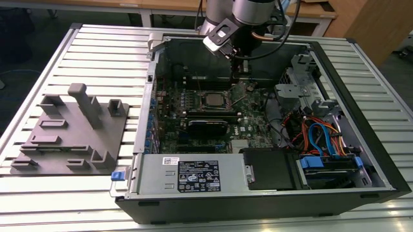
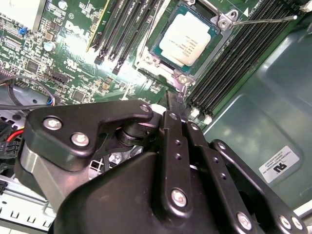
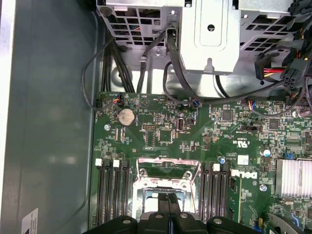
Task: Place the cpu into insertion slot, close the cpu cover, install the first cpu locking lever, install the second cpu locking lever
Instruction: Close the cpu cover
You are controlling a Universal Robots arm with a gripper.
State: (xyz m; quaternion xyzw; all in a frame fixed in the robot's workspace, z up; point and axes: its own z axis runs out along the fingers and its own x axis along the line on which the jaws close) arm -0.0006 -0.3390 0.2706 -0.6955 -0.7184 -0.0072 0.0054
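While arm points down into case, jaws pinched together, seemingly touching the cpu cover

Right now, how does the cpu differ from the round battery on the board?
The cpu is square; the battery is round. The cpu sits inside a metal frame between the memory slots; the battery sits alone on the green board. Both are flat and silvery.
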